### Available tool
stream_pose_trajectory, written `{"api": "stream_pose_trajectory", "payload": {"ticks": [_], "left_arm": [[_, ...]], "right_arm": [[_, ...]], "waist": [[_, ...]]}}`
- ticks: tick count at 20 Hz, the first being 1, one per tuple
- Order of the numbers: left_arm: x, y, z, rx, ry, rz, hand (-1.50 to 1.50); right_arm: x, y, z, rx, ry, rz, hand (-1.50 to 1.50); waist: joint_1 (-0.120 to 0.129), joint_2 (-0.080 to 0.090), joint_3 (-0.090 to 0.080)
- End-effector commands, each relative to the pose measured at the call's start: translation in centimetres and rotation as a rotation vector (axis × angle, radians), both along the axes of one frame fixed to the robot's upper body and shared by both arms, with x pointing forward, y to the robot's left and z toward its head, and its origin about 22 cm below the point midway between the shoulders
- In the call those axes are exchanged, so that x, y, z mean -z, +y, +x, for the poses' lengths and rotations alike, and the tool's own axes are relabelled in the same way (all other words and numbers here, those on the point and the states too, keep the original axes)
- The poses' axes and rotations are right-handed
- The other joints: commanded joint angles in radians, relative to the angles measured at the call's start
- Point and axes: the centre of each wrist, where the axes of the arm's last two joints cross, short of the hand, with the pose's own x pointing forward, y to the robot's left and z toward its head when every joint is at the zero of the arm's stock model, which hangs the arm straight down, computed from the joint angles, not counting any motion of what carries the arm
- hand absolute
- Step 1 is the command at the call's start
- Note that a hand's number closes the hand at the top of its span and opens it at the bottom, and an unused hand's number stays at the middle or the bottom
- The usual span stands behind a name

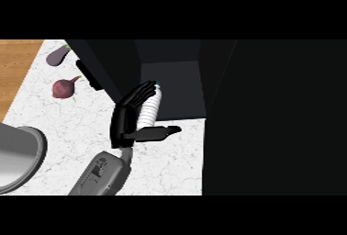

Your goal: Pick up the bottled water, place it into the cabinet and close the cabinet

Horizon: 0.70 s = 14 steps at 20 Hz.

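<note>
Open mouth of the cabinet (173,87) filled at its left by the left hand (129,114) curled round the water bottle (150,106). Bare floor inside, right of the bottle. Black door (102,64) swung out left of the cabinet, with its handle (88,75). Beyond the door, an onion (64,88) and an eggplant (58,55) on the counter (75,124). Sink (20,156) far left of the cabinet. Open counter below its mouth.

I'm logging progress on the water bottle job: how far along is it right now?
Done: the bottled water is picked up, the left hand curled round it. In hand: it is being carried at the mouth of the open cabinet, its cap end pointing inward. Left: setting it down inside, letting go, and closing the cabinet. The right hand is not in view.
</note>
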Motion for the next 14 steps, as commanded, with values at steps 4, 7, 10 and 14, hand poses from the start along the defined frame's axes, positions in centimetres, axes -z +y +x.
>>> {"api": "stream_pose_trajectory", "payload": {"ticks": [4, 7, 10, 14], "left_arm": [[-1.7, -4.5, -3.1, 0.178, -0.081, -0.144, -1.5], [0.9, -4.4, -5.5, 0.199, -0.063, -0.167, -1.5], [-0.1, -4.9, -7.0, 0.248, -0.041, -0.201, -1.5], [1.3, -2.6, -9.1, 0.306, -0.055, -0.198, 1.5]], "right_arm": [[-3.0, 2.2, -2.3, 0.044, -0.022, 0.01, -1.5], [-3.8, 2.4, -1.8, 0.05, -0.042, -0.002, -1.5], [-3.0, 1.3, -2.0, 0.036, -0.023, -0.037, -1.5], [-3.1, 1.3, -2.5, -0.037, 0.003, -0.073, 1.5]], "waist": [[0.042, -0.005, 0.003], [0.052, -0.001, 0.002], [0.055, -0.004, 0.003], [0.053, -0.005, 0.003]]}}
